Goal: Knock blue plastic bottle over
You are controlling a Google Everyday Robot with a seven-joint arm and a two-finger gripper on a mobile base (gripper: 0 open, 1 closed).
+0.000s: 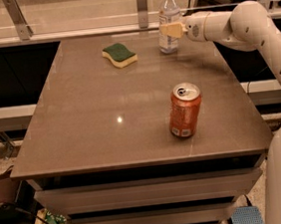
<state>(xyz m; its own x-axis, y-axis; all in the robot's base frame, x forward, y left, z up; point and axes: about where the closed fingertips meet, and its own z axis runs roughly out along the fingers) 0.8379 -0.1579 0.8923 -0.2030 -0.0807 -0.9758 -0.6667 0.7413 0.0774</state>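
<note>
The blue plastic bottle (168,16) stands upright near the table's far edge, clear with a white cap and white label. My gripper (170,29) reaches in from the right at the bottle's mid-height and overlaps its body; its pale fingers point left. An orange soda can (184,110) stands upright nearer the front right, well apart from the gripper.
A green and yellow sponge (119,54) lies left of the bottle on the brown table (91,124). A glass railing with metal posts (142,3) runs just behind the table. My white arm (252,27) spans the right side. Drawers sit below the tabletop.
</note>
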